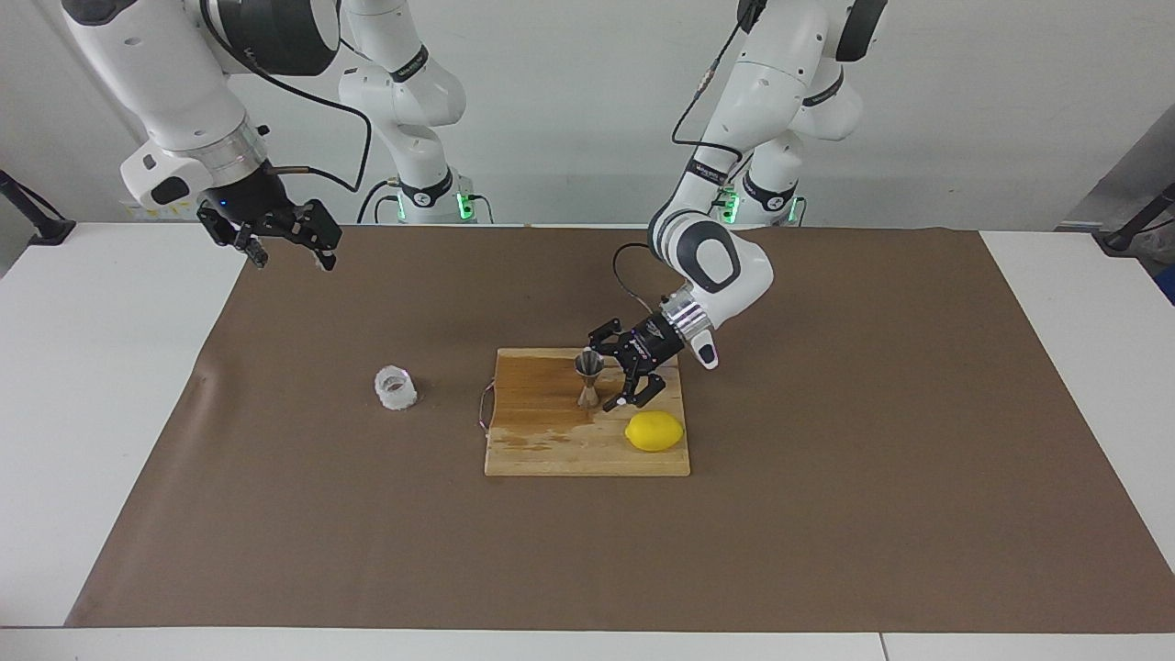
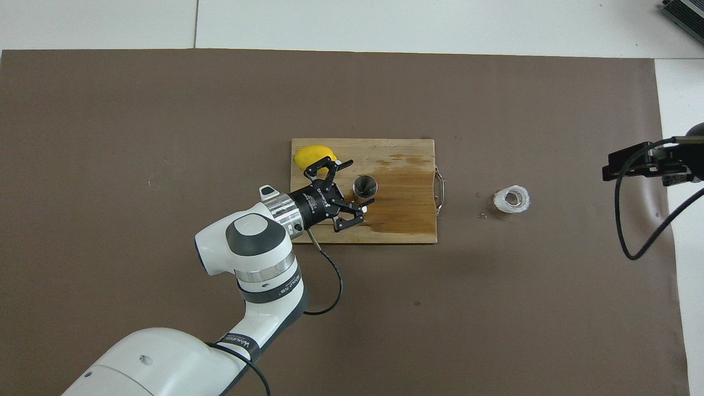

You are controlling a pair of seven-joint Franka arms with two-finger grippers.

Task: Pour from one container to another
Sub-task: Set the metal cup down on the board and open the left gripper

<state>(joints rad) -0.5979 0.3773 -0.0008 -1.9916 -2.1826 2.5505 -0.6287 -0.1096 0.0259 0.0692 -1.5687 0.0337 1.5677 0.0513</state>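
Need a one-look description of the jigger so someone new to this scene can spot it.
Start at the wooden cutting board in the middle of the brown mat. The jigger stands upright on the board, nearer to the robots than the lemon, just off the left claw, which is open. It is the only shiny steel hourglass shape; the crinkled clear cup sits off the board on the mat.

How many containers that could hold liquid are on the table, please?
2: the steel jigger upright on the cutting board, and the crinkled cup on the brown mat toward the right arm's end.
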